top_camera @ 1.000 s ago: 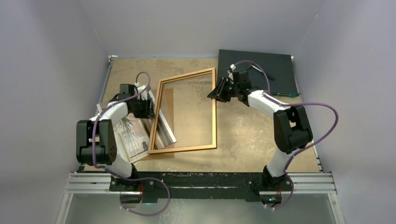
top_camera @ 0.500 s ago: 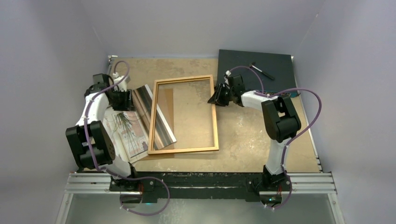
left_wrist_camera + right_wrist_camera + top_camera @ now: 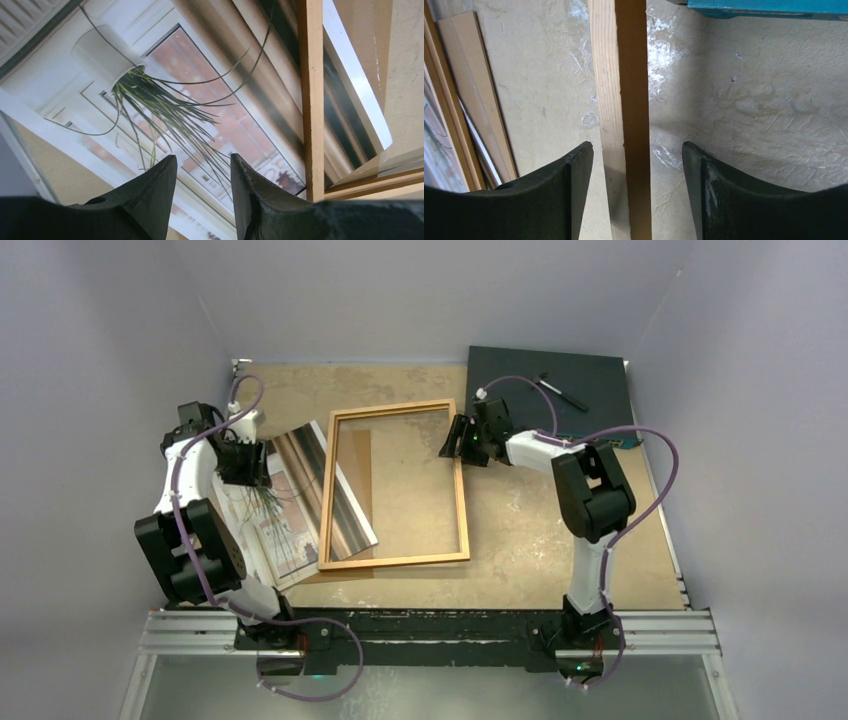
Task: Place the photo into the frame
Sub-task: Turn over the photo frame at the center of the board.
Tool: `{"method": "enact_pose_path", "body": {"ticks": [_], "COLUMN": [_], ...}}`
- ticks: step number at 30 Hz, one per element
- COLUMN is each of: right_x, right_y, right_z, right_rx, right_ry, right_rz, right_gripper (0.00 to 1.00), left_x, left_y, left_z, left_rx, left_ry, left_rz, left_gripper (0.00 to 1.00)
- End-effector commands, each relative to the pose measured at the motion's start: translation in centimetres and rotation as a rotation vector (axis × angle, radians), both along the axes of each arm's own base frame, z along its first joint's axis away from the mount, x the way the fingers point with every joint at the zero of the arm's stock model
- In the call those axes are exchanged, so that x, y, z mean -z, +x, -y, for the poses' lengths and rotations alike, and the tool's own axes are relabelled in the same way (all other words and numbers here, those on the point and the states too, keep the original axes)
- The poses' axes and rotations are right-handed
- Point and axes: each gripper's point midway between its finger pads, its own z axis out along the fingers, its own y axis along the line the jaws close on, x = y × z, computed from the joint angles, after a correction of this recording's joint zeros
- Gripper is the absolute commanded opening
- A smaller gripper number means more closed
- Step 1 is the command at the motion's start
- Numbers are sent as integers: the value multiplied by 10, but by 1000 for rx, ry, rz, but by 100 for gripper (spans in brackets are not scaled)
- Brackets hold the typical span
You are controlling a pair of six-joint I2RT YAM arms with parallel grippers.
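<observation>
Left end effector [image 3: 202, 159], hovering half open and empty over the photo [image 3: 165, 80], should probably pinch the photo's free edge and draw it out from under the left rail of the frame [image 3: 462, 490] without creasing it. Photo and frame both lie on the tabletop [image 3: 540, 530]. Right end effector [image 3: 636, 146] straddles the frame's right rail, jaws wide, gaps either side, gripping nothing

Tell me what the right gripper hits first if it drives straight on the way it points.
Likely the table beside the frame's right rail: the right gripper's open jaws straddle it, so it would slide between them until the gripper meets the table on either side. Depth is unclear.
</observation>
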Motion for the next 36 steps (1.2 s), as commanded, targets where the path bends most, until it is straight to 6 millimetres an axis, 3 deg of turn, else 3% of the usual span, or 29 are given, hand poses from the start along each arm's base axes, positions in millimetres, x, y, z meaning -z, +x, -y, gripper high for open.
{"method": "enact_pose_path", "body": {"ticks": [1,5,10,12,18,22,24,27,32,36], "right_x": [-15,-21,-22,-22,-27,-35,-50,-64,-84,-87], "right_y": [6,5,9,9,4,13,13,-3,-49,-90], "right_z": [14,-7,-25,-24,-9,15,12,-25,-118,-194], "right_rx": [43,-12,-26,-19,10,82,94,30,-125,-284], "right_ry": [-96,-125,-128,-141,-191,-307,-342,-316,-271,-217], "right_rz": [47,77,78,74,78,120,175,221,298,335], "right_gripper": [70,68,44,42,53,39,36,40,60,63], "left_x": [-25,-29,-29,-27,-24,-21,-19,-17,-11,1], "left_y": [5,6,2,0,-10,-20,-26,-34,-47,-56], "left_z": [-17,-26,-29,-29,-33,-39,-46,-62,-76,-75], "left_rx": [21,6,-3,5,21,39,41,38,27,21], "left_ry": [73,87,88,96,108,89,82,85,69,73], "left_rz": [62,69,74,72,57,22,3,-16,-55,-78], "left_gripper": [42,42,42,42,41,41,41,40,40,40]}}
